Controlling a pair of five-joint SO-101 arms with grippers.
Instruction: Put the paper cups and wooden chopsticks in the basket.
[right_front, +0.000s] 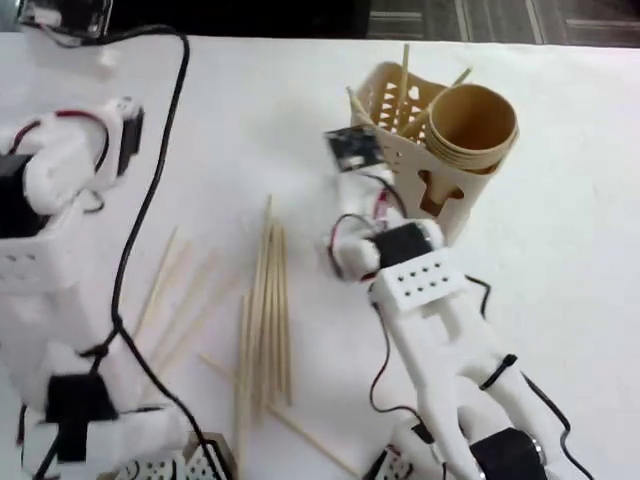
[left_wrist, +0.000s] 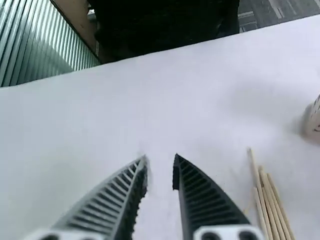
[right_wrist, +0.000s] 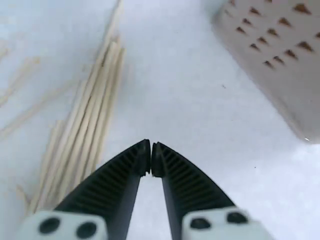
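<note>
Seen from overhead, a white table (right_front: 560, 260) carries two white robot arms. In the upper right of the frame stands a tan perforated plastic basket (right_front: 408, 160). A stack of brown paper cups (right_front: 472, 125) sits nested inside it, mouths up. A few thin wooden chopsticks (right_front: 403, 75) stick up out of the basket beside the stack.

At the centre of the frame, a loose bundle of pale wooden chopsticks (right_front: 268, 310) lies flat on the table, running roughly from top to bottom. More single chopsticks (right_front: 160, 285) lie scattered to the left of the bundle, and one lies slantwise across the lower centre.

The right arm (right_front: 440, 300) comes up from the lower right and ends between the bundle and the basket. In its wrist view, the right gripper (right_wrist: 150, 150) hangs over bare table. Its black ribbed fingers meet at the tips with nothing between them, and the bundle lies on one side with the basket wall on the other.

The left arm (right_front: 60, 170) stands at the left edge of the frame. In its wrist view, the left gripper (left_wrist: 160, 159) hangs over bare table with its fingers a narrow gap apart, holding nothing. The ends of some chopsticks lie nearby.

A black cable (right_front: 150, 200) runs down the left side of the table.
</note>
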